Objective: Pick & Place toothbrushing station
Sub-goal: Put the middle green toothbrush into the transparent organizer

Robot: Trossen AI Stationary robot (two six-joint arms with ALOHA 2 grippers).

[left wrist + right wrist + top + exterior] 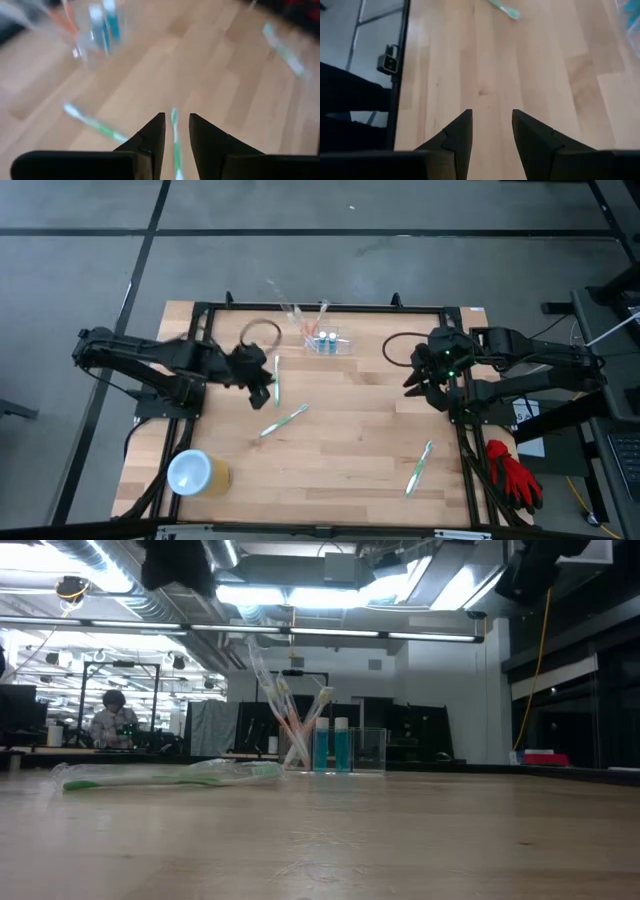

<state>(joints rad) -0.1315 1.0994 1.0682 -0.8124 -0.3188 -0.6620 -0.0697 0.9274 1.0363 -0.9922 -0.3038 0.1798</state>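
Observation:
The toothbrushing station (327, 342), a clear holder with upright toothbrushes and two blue tubes, stands on the wooden table near its far edge; the low view shows it too (335, 750). My left gripper (265, 385) hangs open above the table, left of the station. In its wrist view a green-and-white toothbrush (174, 135) lying on the table shows through the gap between the fingers, untouched. My right gripper (422, 380) is open above the table's right side, with bare wood below it (492, 135).
Two more toothbrushes lie loose on the table, one at mid-table (285, 420) and one near the right front (418, 468). A yellow cup with a white top (197, 473) stands at the front left. A red glove (513, 473) lies off the right edge.

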